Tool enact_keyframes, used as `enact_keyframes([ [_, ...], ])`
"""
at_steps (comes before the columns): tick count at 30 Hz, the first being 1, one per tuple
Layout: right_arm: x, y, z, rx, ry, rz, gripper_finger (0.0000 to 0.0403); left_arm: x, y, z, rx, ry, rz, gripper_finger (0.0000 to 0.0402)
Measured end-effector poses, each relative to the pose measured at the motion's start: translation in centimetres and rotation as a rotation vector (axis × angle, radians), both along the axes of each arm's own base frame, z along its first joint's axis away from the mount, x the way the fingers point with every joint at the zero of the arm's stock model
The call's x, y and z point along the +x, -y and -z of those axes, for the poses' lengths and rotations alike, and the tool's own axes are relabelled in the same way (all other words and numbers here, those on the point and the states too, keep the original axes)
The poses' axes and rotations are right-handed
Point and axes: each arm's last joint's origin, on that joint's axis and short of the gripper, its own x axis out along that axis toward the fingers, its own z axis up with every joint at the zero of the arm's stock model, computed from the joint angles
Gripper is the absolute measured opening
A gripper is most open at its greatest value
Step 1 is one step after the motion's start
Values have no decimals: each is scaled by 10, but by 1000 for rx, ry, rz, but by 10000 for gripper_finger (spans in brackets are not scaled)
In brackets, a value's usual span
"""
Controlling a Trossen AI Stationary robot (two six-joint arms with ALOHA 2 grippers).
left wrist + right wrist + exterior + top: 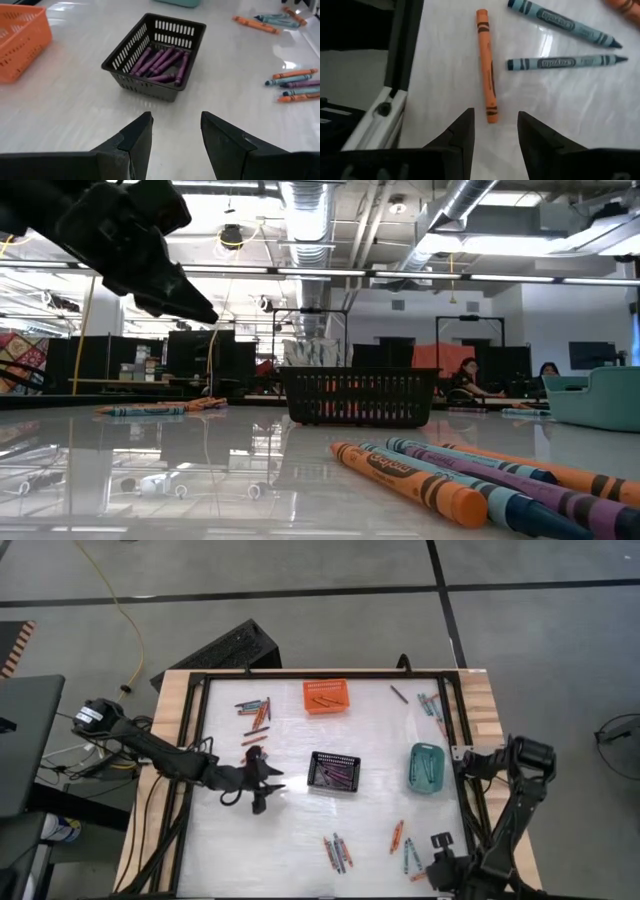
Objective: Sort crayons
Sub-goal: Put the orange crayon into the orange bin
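My left gripper is open and empty above the table, left of the black basket. The left wrist view shows that basket holding several purple crayons beyond the open fingers. My right gripper is at the near right corner, open and empty. An orange crayon lies flat just ahead of its fingertips, with two teal-blue crayons beyond. Other crayons lie loose near the front, at the far left and at the far right.
An orange basket with crayons stands at the far middle, and a teal basket at the right. A black metal frame borders the white table top. Bare table lies at the near left. People sit in the room behind.
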Motion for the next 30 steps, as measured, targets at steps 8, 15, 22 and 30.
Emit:
enact_keyframes([
  [8,2,-6,5,5,17,-107,141,0,-1,1,-46,2,-28,159],
  [15,8,-9,18,-15,13,-134,141,-1,-2,3,-59,-20,-43,159],
  [22,19,-10,26,15,-47,-146,114,-2,-2,4,-60,-32,-37,159],
  [30,20,-8,18,64,-54,-148,19,-2,-2,4,-56,-33,-30,159],
])
